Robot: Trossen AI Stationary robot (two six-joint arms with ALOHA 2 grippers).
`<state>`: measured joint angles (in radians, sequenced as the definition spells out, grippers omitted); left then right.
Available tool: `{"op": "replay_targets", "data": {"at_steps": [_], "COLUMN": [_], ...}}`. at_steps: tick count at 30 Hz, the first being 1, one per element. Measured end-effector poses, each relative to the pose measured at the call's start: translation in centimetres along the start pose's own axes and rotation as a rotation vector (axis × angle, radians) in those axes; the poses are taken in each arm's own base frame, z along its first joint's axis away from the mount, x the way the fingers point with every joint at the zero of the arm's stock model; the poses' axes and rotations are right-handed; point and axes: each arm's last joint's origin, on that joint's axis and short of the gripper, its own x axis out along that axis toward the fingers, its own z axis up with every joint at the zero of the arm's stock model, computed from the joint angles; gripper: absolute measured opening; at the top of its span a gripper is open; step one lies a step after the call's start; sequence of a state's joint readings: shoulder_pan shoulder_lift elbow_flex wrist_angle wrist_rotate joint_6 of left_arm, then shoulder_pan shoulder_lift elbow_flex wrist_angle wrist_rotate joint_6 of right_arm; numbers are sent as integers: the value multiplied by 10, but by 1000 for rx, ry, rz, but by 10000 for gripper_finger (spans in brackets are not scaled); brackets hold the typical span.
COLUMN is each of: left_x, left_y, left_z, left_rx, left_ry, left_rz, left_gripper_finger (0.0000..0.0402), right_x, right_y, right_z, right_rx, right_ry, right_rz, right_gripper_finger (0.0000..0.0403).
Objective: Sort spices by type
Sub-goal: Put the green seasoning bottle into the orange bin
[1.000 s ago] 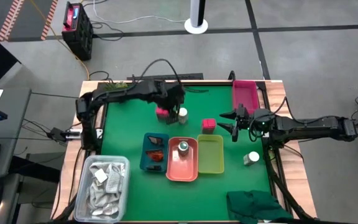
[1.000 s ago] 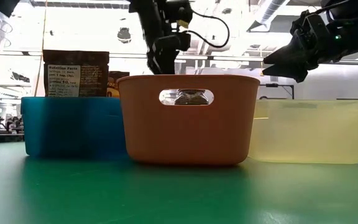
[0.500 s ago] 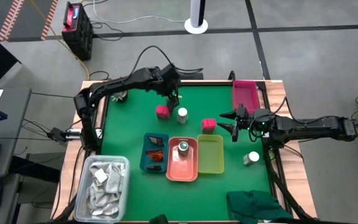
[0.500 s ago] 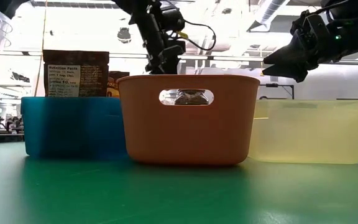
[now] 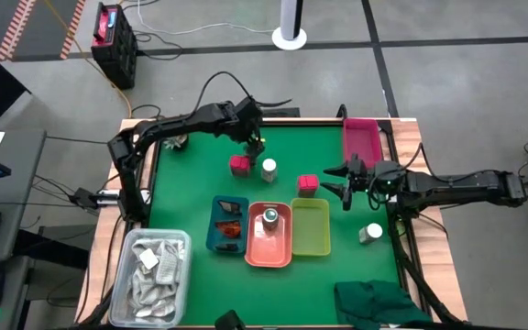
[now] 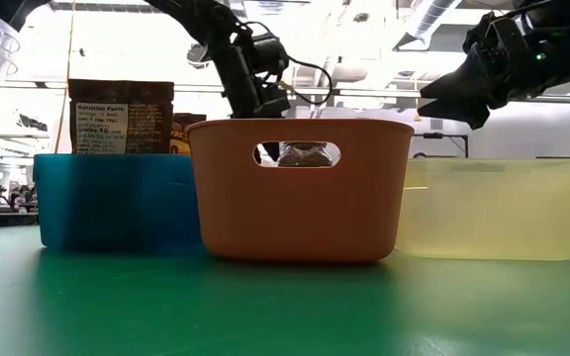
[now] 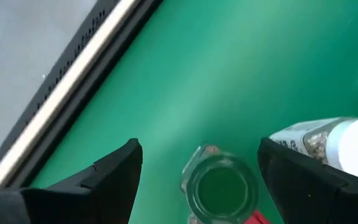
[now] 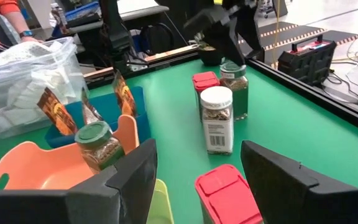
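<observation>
My left gripper (image 5: 255, 144) is open and hangs over a green-lidded jar (image 7: 219, 186) that stands on the mat near the far edge. Its fingers are spread on either side of the jar, apart from it. Next to that jar stand a white-lidded jar (image 5: 269, 170) and a pink cube box (image 5: 238, 165). My right gripper (image 5: 342, 183) is open and points toward the table's left at a second pink cube box (image 8: 225, 186), without touching it. Another green-lidded jar (image 5: 270, 217) stands in the orange tray (image 5: 269, 249). Brown-orange packets (image 6: 122, 117) stand in the blue tray (image 5: 216, 234). Another white-lidded jar (image 5: 369, 234) stands near the right edge.
A yellow-green tray (image 5: 310, 227) sits right of the orange one. A long pink tray (image 5: 360, 139) lies at the far right corner. A clear bin of white sachets (image 5: 151, 266) stands at the near left, and a green cloth (image 5: 379, 302) lies at the near right. A person's sleeve (image 8: 5, 6) shows beyond the table.
My left gripper has moved from beside the pink cube box and white-lidded jar toward the table's far edge, and it has come down a little over the green-lidded jar. The pink cube box and the jars stand where they were.
</observation>
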<state>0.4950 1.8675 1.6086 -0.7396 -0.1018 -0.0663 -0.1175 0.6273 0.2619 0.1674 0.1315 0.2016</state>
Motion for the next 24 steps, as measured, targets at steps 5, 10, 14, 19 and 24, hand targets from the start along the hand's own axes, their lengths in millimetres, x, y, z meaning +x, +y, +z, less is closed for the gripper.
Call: {"op": "replay_targets", "data": {"at_steps": [5,10,14,19,24], "left_x": [8,11,11,11,10], "left_y": [0,-2,-3,-3,-1], "left_z": [-10,-13,-12,-14,-18], "left_rx": [-53,-65,-71,-71,-118], "left_ry": [43,45,41,56,106], "left_rz": [3,2,-14,-16,-7], "left_gripper_finger": [303,303,303,303,303], "right_x": [0,0,0,0,0], "right_y": [1,1,1,0,0], "right_z": [1,1,1,0,0], "right_rx": [0,0,0,0,0], "right_ry": [-5,-5,-5,-5,-5], "right_rz": [6,6,6,5,5], "right_gripper_finger": [260,260,260,260,260]}}
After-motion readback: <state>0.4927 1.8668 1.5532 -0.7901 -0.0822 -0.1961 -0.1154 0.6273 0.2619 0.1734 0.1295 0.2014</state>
